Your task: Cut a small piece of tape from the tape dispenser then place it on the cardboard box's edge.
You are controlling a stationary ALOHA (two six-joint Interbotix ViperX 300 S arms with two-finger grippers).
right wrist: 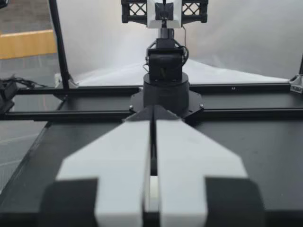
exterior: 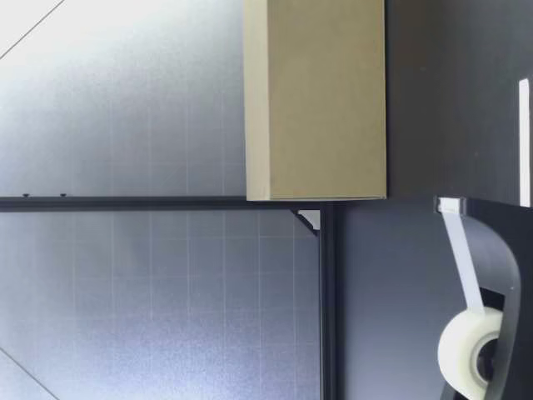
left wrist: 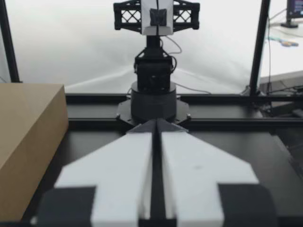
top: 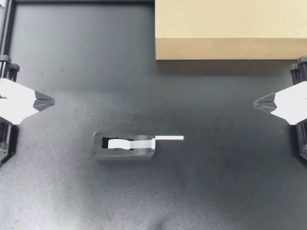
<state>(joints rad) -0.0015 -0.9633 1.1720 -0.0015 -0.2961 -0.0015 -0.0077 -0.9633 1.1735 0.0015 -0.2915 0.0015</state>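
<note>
**Not begun: tape uncut, box edge bare**

On the matte black table (top: 225, 182), the large tan cardboard box (top: 230, 28) sits at the far side, with no tape visible on its edge. My left gripper (top: 52, 101) and my right gripper (top: 256, 102) hang at opposite sides of the table. Each has its fingers pressed together and holds nothing, and both are well apart from the small black plastic tape dispenser (top: 124, 152) mid-table. The dispenser's thin white tape ends at the cutter, uncut. I judge that pulling, cutting and placing are all left to do.
</note>
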